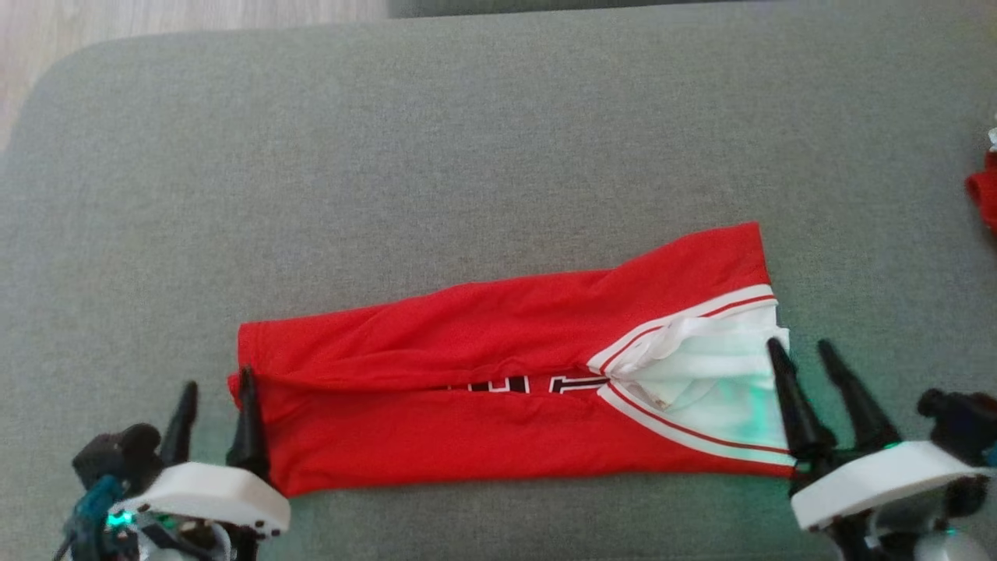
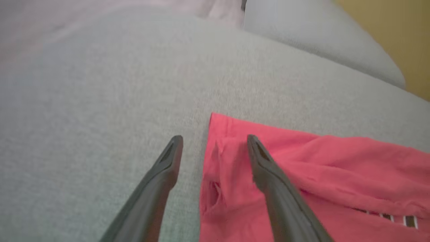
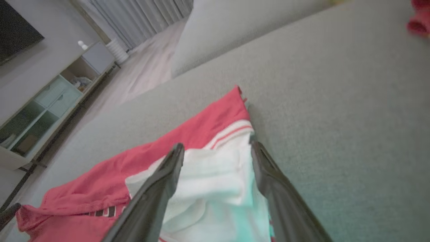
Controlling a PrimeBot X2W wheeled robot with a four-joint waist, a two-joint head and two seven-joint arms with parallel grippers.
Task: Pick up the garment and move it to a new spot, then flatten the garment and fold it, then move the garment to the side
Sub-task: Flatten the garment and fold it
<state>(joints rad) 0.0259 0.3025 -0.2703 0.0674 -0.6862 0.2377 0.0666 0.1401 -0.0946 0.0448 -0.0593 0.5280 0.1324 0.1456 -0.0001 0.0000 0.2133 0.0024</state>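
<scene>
1. noted red garment (image 1: 498,389) lying on grey cushion (image 1: 467,156), folded lengthwise into 1 long band, white lining and striped trim exposed at right end.
2. noted left gripper (image 1: 218,378) at band's left end, fingers apart, clamped on nothing; 1 finger over red cloth, the other over bare cushion, straddling the edge; contact with cloth not discernible.
3. noted right gripper (image 1: 798,343) at opposite end, fingers likewise apart and empty, poised over the white lining.
4. judged placement: 1 gripper per end suits a 2-handed lift or crosswise fold, keeping layers aligned.
5. judged stage: lengthwise fold done; crosswise fold and move aside not yet done.
6. spotted second red item (image 1: 983,195) at far right edge, well apart; identity unclear.
</scene>
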